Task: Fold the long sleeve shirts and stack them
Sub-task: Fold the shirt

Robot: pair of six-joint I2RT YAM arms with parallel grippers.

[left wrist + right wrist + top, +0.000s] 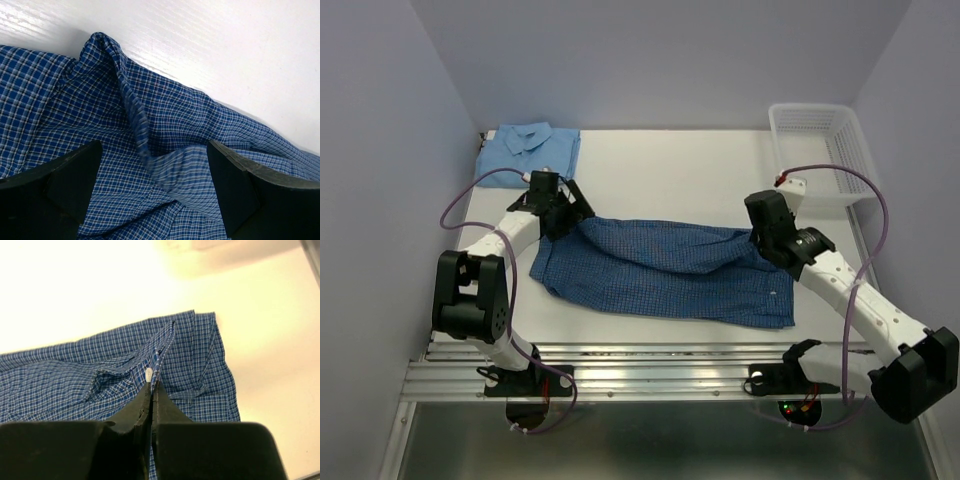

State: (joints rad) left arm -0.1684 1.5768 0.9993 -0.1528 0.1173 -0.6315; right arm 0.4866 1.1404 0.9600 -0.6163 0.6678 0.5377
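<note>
The dark blue checked long sleeve shirt (670, 265) lies spread across the middle of the table, rumpled. The light sky blue shirt (528, 150) sits folded at the back left corner. My left gripper (570, 212) hovers open over the dark shirt's left end; in the left wrist view its fingers (70, 180) straddle a raised fold of checked cloth (130, 110), the gripper (154, 150) holding nothing. My right gripper (767, 240) is at the shirt's right end. In the right wrist view it (152, 383) is shut on the buttoned edge of the shirt (75, 385), a white button (148, 374) at its tips.
A white mesh basket (820, 150) stands at the back right corner. Bare white table (670, 170) lies behind the dark shirt. A metal rail (650, 370) runs along the near edge, and walls close in both sides.
</note>
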